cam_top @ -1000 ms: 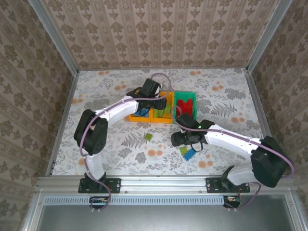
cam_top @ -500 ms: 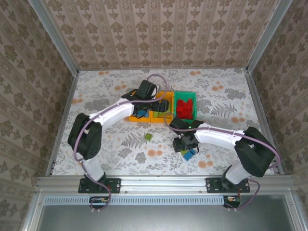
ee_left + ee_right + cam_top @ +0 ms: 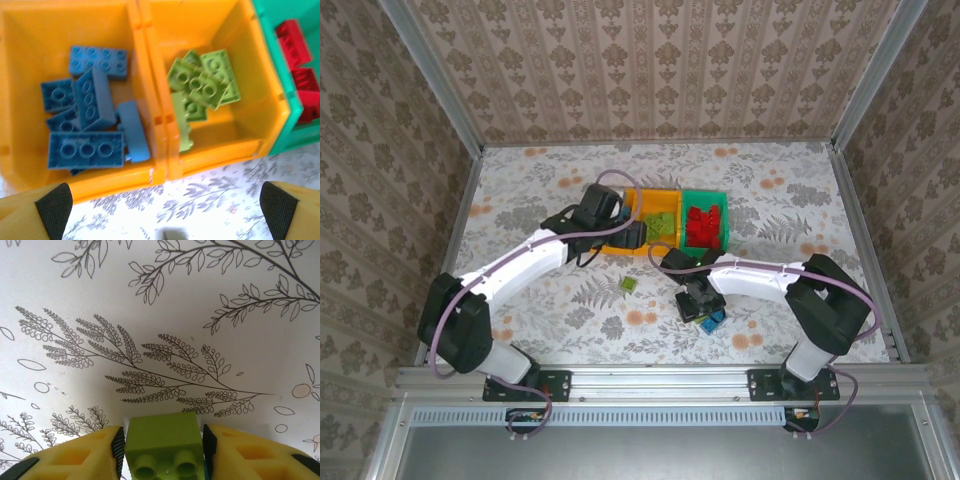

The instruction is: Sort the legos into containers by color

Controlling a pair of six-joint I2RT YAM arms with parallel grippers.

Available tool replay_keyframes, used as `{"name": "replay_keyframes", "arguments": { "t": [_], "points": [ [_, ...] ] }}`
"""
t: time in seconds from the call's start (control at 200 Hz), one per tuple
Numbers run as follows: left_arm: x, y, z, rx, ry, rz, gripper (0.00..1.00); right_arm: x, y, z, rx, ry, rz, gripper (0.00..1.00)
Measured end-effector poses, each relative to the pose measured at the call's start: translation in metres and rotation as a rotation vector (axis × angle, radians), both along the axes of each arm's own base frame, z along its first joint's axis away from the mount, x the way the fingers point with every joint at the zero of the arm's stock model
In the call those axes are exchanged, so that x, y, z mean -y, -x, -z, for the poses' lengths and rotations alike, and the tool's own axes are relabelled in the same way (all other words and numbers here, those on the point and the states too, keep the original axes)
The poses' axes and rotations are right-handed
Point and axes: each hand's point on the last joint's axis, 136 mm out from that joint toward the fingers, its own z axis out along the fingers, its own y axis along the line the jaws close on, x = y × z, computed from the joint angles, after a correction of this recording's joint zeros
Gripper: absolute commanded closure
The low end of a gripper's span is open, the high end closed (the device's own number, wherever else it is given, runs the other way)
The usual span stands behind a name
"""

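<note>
Three bins stand touching in a row toward the far middle of the flower-patterned bench [image 3: 550, 200]. Seen from the left wrist camera, the left orange bin [image 3: 25, 55] holds a loose heap of blue legos [image 3: 85, 150], the middle orange bin [image 3: 165, 30] holds lime green legos [image 3: 202, 82], some tilted on one another, and the green bin [image 3: 290, 135] at the right holds red legos [image 3: 292, 42] (only a few of these come into that picture). The left arm [image 3: 520, 262] reaches across from the near left. The left jaws hang over the near edge of the two orange bins, spread wide, with the dark-padded fingertips [image 3: 52, 205] far apart and nothing between them. The right arm [image 3: 760, 280] bends in low across the bench in front of the bins. The right jaws are closing on a lime green brick [image 3: 164, 442], studs facing the wrist camera, and each yellow finger [image 3: 80, 457] is close to a side of it. Whether that brick is lifted off the bench or sits on it cannot be told. In the top view a blue brick [image 3: 714, 320] lies just beside the right jaws on their near side. One more loose lime green lego [image 3: 630, 285] lies alone on the bench, to the left of the right jaws and in front of the orange bins.
</note>
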Motion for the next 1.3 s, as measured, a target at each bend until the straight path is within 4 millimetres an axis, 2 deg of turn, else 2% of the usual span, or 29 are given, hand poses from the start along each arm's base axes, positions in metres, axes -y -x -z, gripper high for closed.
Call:
{"name": "replay_keyframes", "arguments": {
  "t": [0.175, 0.305, 0.415, 0.565, 0.71, 0.905, 1.02, 1.095, 1.3],
  "points": [
    [-0.023, 0.017, 0.027, -0.061, -0.052, -0.031, 0.0, -0.001, 0.0, -0.002, -0.001, 0.003, -0.001, 0.75],
    [-0.033, 0.029, 0.032, -0.074, -0.063, -0.037, 0.0, -0.005, -0.004, -0.007, 0.014, -0.012, 0.006, 0.8],
    [-0.037, 0.037, 0.032, -0.075, -0.055, -0.033, 0.0, -0.018, -0.02, -0.022, 0.055, -0.078, 0.028, 0.81],
    [-0.037, 0.05, 0.043, -0.105, -0.056, -0.002, 0.0, -0.039, -0.063, -0.062, 0.164, -0.264, 0.12, 0.81],
    [-0.028, 0.068, 0.056, -0.135, -0.076, 0.064, 0.0, -0.044, -0.106, -0.092, 0.241, -0.408, 0.237, 0.81],
    [-0.006, 0.093, 0.078, -0.181, -0.131, 0.182, 0.02, -0.046, -0.187, -0.127, 0.336, -0.516, 0.392, 0.8],
    [-0.002, 0.1, 0.094, -0.215, -0.174, 0.214, 0.07, -0.053, -0.222, -0.129, 0.349, -0.536, 0.437, 0.79],
    [-0.002, 0.104, 0.105, -0.238, -0.201, 0.227, 0.11, -0.058, -0.239, -0.123, 0.344, -0.532, 0.45, 0.73],
    [-0.002, 0.104, 0.123, -0.28, -0.245, 0.237, 0.16, -0.063, -0.265, -0.101, 0.311, -0.494, 0.475, 0.56]
  ]
}}
